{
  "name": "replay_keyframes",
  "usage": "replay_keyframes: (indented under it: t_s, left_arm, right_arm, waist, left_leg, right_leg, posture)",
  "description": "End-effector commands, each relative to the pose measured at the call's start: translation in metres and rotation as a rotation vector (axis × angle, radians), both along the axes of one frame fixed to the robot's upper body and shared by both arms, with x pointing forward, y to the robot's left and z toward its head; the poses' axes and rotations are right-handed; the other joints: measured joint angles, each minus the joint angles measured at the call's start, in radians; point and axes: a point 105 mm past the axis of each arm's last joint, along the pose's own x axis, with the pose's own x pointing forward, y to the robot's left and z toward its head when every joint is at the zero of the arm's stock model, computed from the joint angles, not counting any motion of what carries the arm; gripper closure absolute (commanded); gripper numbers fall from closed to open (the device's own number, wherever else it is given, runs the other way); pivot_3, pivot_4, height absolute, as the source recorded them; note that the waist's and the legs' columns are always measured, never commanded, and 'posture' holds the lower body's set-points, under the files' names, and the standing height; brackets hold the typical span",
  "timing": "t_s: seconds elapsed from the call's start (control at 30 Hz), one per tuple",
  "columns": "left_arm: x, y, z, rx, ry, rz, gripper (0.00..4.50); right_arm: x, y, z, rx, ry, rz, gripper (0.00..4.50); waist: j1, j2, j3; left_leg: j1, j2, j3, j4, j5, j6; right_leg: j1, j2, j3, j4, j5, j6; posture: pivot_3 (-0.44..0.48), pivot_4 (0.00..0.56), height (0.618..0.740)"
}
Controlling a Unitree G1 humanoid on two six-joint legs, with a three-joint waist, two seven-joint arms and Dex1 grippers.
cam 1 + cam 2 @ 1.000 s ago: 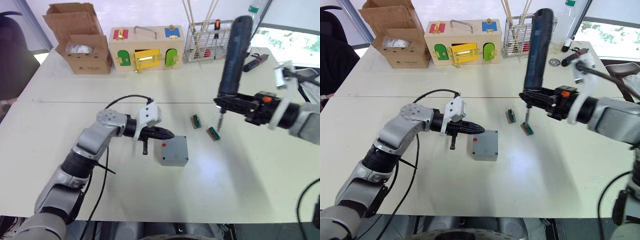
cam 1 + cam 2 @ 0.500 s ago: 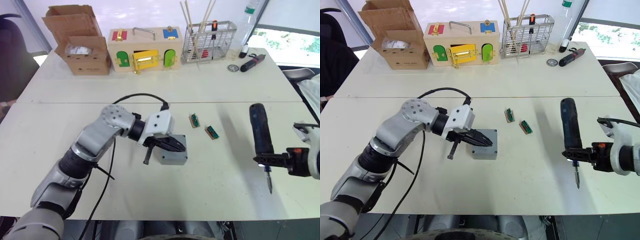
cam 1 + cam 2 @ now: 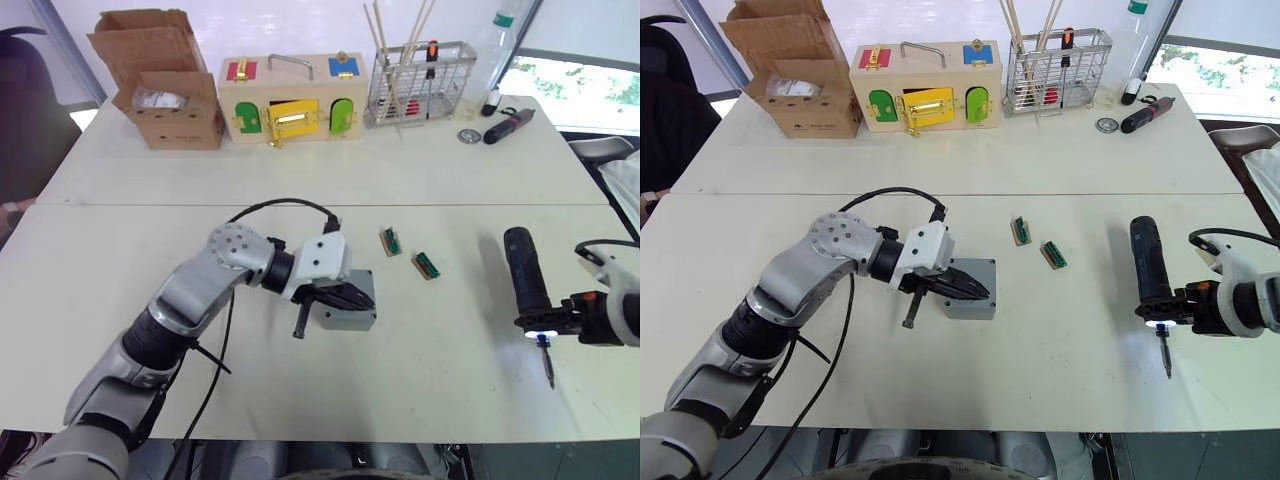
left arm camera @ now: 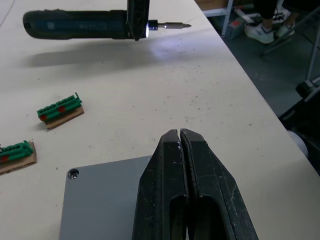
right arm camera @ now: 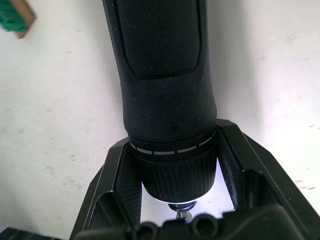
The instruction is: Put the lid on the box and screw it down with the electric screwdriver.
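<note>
The grey box (image 3: 358, 318) sits mid-table. The lid (image 4: 100, 200), a flat grey plate with a corner screw hole, appears to lie on top of it. My left gripper (image 3: 352, 297) is shut and empty, its fingers (image 4: 192, 165) lying across the lid. The electric screwdriver (image 3: 525, 278) is dark, with its lamp lit. It lies nearly level, a little above the table at the right, its bit pointing toward the near edge. My right gripper (image 3: 1160, 312) is shut on the electric screwdriver (image 5: 160, 65) around its chuck end.
Two small green terminal blocks (image 3: 390, 240) (image 3: 427, 265) lie between the box and the screwdriver. Along the far edge stand a cardboard box (image 3: 165, 85), a wooden box with coloured doors (image 3: 290, 95) and a wire rack (image 3: 415, 80). A small black-and-red tool (image 3: 510, 122) lies there too.
My right gripper has brought the screwdriver from upright over the terminal blocks down to the right, tilted nearly level. My left gripper has moved from beside the box onto its top.
</note>
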Motion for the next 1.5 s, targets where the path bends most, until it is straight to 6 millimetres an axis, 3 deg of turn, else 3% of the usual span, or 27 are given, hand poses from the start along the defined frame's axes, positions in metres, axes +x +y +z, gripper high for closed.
replay_keyframes:
  t_s: [0.03,0.2,0.27,0.47,0.67,0.7,0.83,0.87,0.9,0.97,1.03,1.1,1.27,1.5]
  left_arm:
    - [-0.005,-0.002,0.005,-0.012,-0.026,-0.002,4.50]
    - [-0.005,-0.002,0.002,-0.011,-0.025,0.018,4.50]
    - [-0.004,-0.002,0.003,-0.013,-0.024,0.021,4.50]
    - [-0.004,-0.002,0.003,-0.012,-0.023,0.026,4.50]
    - [0.004,0.000,0.006,-0.025,-0.020,0.053,4.50]
    - [0.010,0.001,0.010,-0.048,-0.018,0.080,4.50]
    - [0.059,0.021,0.052,-0.281,0.061,0.328,4.50]
    - [0.065,0.025,0.056,-0.302,0.065,0.358,4.50]
    - [0.075,0.037,0.058,-0.314,0.056,0.423,4.50]
    - [0.087,0.057,0.054,-0.277,0.036,0.507,4.50]
    - [0.088,0.071,0.047,-0.221,0.033,0.520,4.50]
    - [0.087,0.085,0.031,-0.133,0.039,0.541,4.50]
    - [0.071,0.100,-0.001,-0.010,0.087,0.534,4.50]
    - [0.050,0.093,-0.035,0.072,0.153,0.490,4.50]
  right_arm:
    - [0.008,-0.002,0.010,-0.011,-0.034,0.011,2.72]
    - [0.014,-0.004,0.007,-0.030,-0.030,0.026,2.72]
    - [0.018,-0.003,0.007,-0.029,-0.037,0.037,1.71]
    - [0.023,-0.007,0.008,-0.082,-0.059,0.062,0.02]
    - [0.036,-0.010,0.020,-0.090,-0.158,0.057,0.02]
    - [0.041,-0.011,0.027,-0.108,-0.207,0.071,0.02]
    - [0.074,0.003,0.093,-0.088,-0.603,0.138,0.02]
    - [0.076,0.006,0.101,-0.076,-0.651,0.142,0.02]
    - [0.076,0.023,0.114,-0.026,-0.728,0.203,0.02]
    - [0.066,0.056,0.122,0.023,-0.817,0.343,0.02]
    - [0.056,0.085,0.116,0.067,-0.869,0.444,0.02]
    - [0.045,0.113,0.087,0.083,-0.853,0.515,0.02]
    - [0.025,0.148,0.031,0.080,-0.814,0.572,0.02]
    - [0.026,0.166,-0.004,0.051,-0.847,0.543,2.01]
  waist:
    - [0.000,0.000,0.000]
    - [0.000,0.001,0.000]
    - [0.000,0.001,0.000]
    - [0.002,0.001,0.000]
    - [0.000,0.001,0.000]
    - [0.000,0.001,0.000]
    - [-0.001,0.001,0.000]
    - [-0.003,0.001,0.000]
    - [-0.005,0.001,0.000]
    - [-0.006,0.001,0.000]
    - [-0.008,0.000,0.000]
    - [-0.005,0.000,0.000]
    - [0.013,0.000,0.000]
    - [0.018,-0.001,-0.001]
  left_leg:
    - [0.000,0.000,0.000,0.000,0.000,0.000]
    - [0.000,0.000,0.000,0.000,0.000,0.000]
    - [0.000,0.000,0.000,0.000,0.000,0.000]
    - [0.000,0.000,0.000,0.000,0.000,0.000]
    - [0.000,0.000,0.000,0.001,0.000,0.000]
    - [0.000,0.000,0.000,0.001,0.000,0.000]
    - [-0.001,0.000,0.001,0.002,0.000,0.000]
    - [-0.001,0.000,0.000,0.002,0.000,0.000]
    - [-0.001,0.000,0.000,0.002,0.000,0.000]
    - [-0.001,0.001,0.000,0.000,0.000,0.000]
    - [-0.001,0.002,0.000,0.000,0.001,-0.002]
    - [-0.002,0.003,-0.001,-0.001,0.002,-0.003]
    - [-0.006,-0.002,-0.001,0.003,0.003,-0.006]
    - [-0.004,-0.002,-0.002,0.006,0.003,-0.005]
  right_leg:
    - [0.000,0.000,0.000,0.000,0.000,0.000]
    - [0.000,0.000,0.000,0.000,0.000,0.000]
    - [-0.001,0.000,0.000,0.001,0.000,0.000]
    - [-0.001,0.000,0.000,0.001,0.000,0.000]
    - [-0.001,0.000,0.000,0.001,0.000,0.000]
    - [-0.001,0.000,0.000,0.001,0.000,0.000]
    - [-0.002,-0.001,0.000,0.003,0.000,0.000]
    - [-0.002,0.000,0.000,0.004,0.000,0.000]
    - [-0.002,0.000,0.000,0.004,0.000,0.000]
    - [-0.003,0.001,0.000,0.004,0.000,0.000]
    - [-0.004,0.002,-0.001,0.003,0.000,0.000]
    - [-0.004,0.003,-0.002,0.004,0.000,0.000]
    - [-0.006,-0.003,-0.001,0.004,0.000,0.001]
    - [-0.004,-0.003,-0.001,0.004,0.001,0.002]
  posture:
    - [0.000,0.150,0.740]
    - [0.000,0.150,0.740]
    - [0.000,0.150,0.740]
    - [0.000,0.150,0.740]
    - [0.000,0.150,0.740]
    - [0.000,0.150,0.740]
    - [0.000,0.150,0.740]
    - [0.000,0.150,0.740]
    - [0.000,0.150,0.740]
    - [0.000,0.150,0.740]
    - [0.000,0.150,0.740]
    - [0.000,0.150,0.740]
    - [0.000,0.150,0.740]
    - [0.000,0.150,0.740]
